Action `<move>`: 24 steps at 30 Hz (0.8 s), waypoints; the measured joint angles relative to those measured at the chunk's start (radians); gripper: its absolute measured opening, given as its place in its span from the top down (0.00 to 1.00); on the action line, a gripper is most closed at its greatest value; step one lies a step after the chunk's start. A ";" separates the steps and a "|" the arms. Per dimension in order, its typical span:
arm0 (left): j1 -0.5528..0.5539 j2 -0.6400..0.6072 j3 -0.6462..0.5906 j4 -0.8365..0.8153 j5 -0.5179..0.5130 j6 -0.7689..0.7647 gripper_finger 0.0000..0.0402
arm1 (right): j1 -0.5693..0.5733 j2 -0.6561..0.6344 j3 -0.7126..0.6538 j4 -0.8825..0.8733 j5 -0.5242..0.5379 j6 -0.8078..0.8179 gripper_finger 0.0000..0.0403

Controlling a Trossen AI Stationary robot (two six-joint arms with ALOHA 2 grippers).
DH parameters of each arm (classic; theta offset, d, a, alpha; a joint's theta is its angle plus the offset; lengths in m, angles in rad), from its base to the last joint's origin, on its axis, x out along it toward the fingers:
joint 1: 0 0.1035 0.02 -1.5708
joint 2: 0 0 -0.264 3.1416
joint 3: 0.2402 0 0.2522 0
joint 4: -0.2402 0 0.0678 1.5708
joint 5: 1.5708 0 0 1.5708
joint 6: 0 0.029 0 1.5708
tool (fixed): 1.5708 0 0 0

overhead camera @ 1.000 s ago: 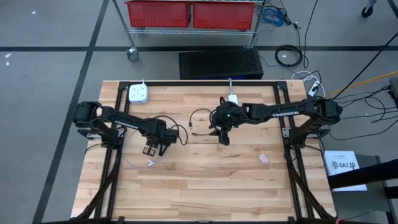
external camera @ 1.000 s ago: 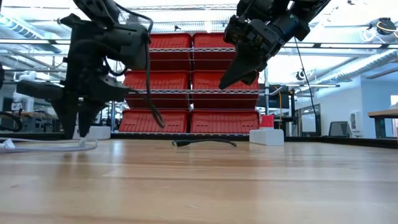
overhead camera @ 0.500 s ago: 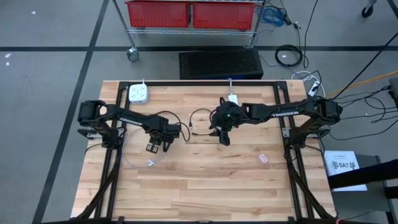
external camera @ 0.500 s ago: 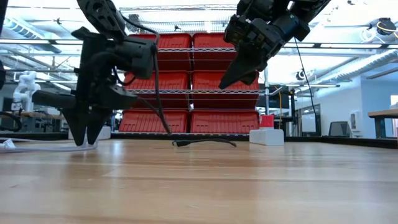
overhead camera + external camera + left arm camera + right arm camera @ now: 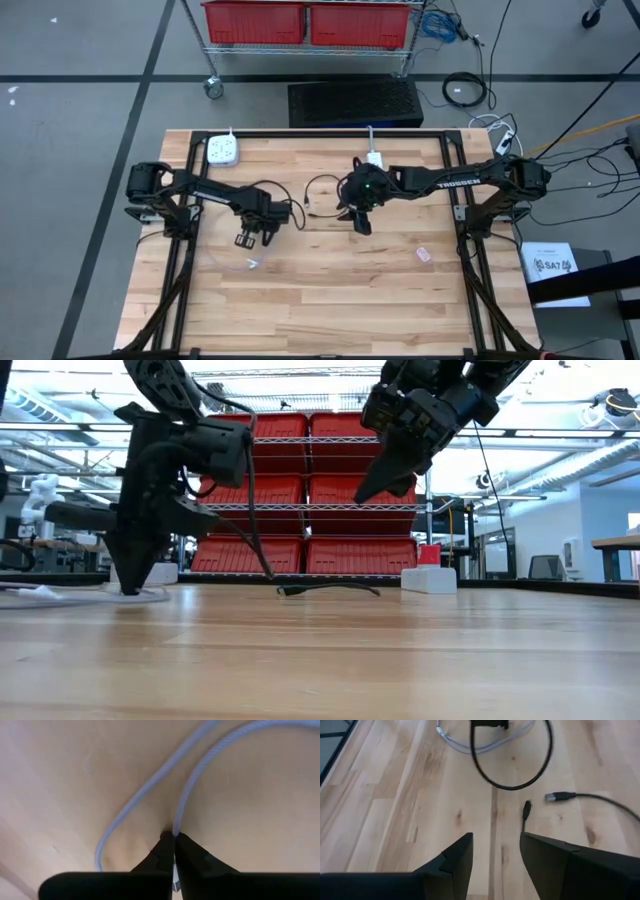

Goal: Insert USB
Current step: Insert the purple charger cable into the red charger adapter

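Observation:
A thin white cable (image 5: 186,790) lies in slack curves on the wooden table, its plug end (image 5: 252,264) near the table's middle left. My left gripper (image 5: 245,239) stands over it with its fingers down at the table top (image 5: 130,588), shut on the cable. A black cable (image 5: 318,190) lies in a loop at the table's middle, its silver USB plug (image 5: 558,796) flat on the wood. My right gripper (image 5: 360,226) hangs open and empty above the table (image 5: 362,495), just right of the black loop. My left gripper pinches the white cable (image 5: 175,831) between its two fingertips, at a stretch some way from the plug end. The fingers come from above, pointing down. The cable lies on the table and runs off from the tips in a slack curve.
A white power strip (image 5: 222,150) sits at the far left of the table. A white adapter block (image 5: 374,158) sits at the far middle. A small pink item (image 5: 424,254) lies at the right. Bare wood fills the near half.
My left gripper has moved slightly toward the table's right edge and down to the table top, and its fingers have shut on the white cable. The cable's loop and plug end have shifted a little on the table. My right gripper has kept still.

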 joint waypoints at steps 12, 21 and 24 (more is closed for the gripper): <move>0.045 -0.244 0.055 0.154 0.175 -0.205 0.99 | 0.000 -0.078 0.000 -0.053 0.000 -0.012 0.62; 0.124 -0.378 0.055 0.446 0.214 -0.301 1.00 | 0.004 -0.281 0.000 -0.154 0.036 0.017 0.62; 0.150 -0.393 0.055 0.564 0.224 -0.318 1.00 | 0.018 -0.342 0.000 -0.170 0.036 0.032 0.62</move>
